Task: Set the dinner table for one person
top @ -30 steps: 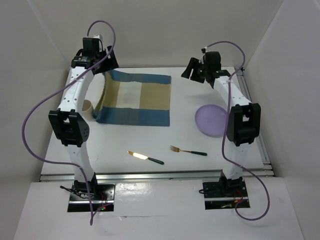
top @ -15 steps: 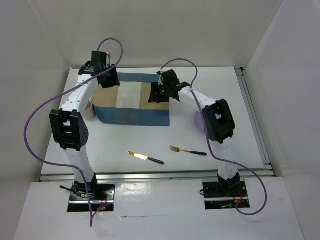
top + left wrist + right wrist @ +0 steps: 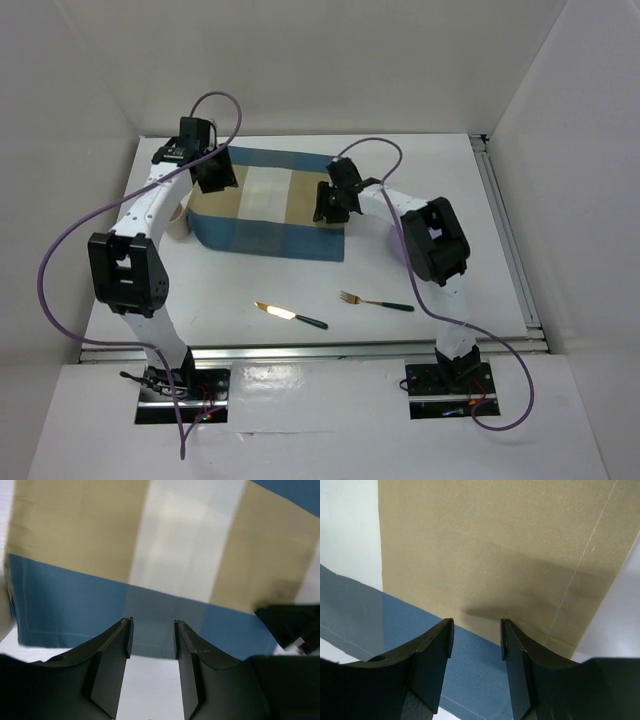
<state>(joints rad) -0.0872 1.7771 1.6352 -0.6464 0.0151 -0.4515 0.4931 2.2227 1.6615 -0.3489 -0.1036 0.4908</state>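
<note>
The blue-and-tan checked placemat [image 3: 268, 205] lies on the white dinner table [image 3: 430, 170], at its far left-centre. My left gripper [image 3: 213, 172] hovers over the mat's far left part, open and empty; in the left wrist view [image 3: 152, 630] its jaws stand apart over the mat's blue edge [image 3: 75, 605]. My right gripper [image 3: 332, 200] is over the mat's right side, open and empty; in the right wrist view [image 3: 476, 630] its jaws span the tan and blue bands [image 3: 490, 555]. A knife [image 3: 290, 315] and a fork [image 3: 375, 302] lie near the front.
A beige cup [image 3: 178, 218] stands at the mat's left edge, partly hidden by my left arm. My right arm [image 3: 432, 240] covers most of the purple plate. A metal rail [image 3: 505, 230] runs along the table's right edge.
My right arm has swung from the far right over to the placemat's right side. The mat's left part is still raised, and the left gripper has lowered over it.
</note>
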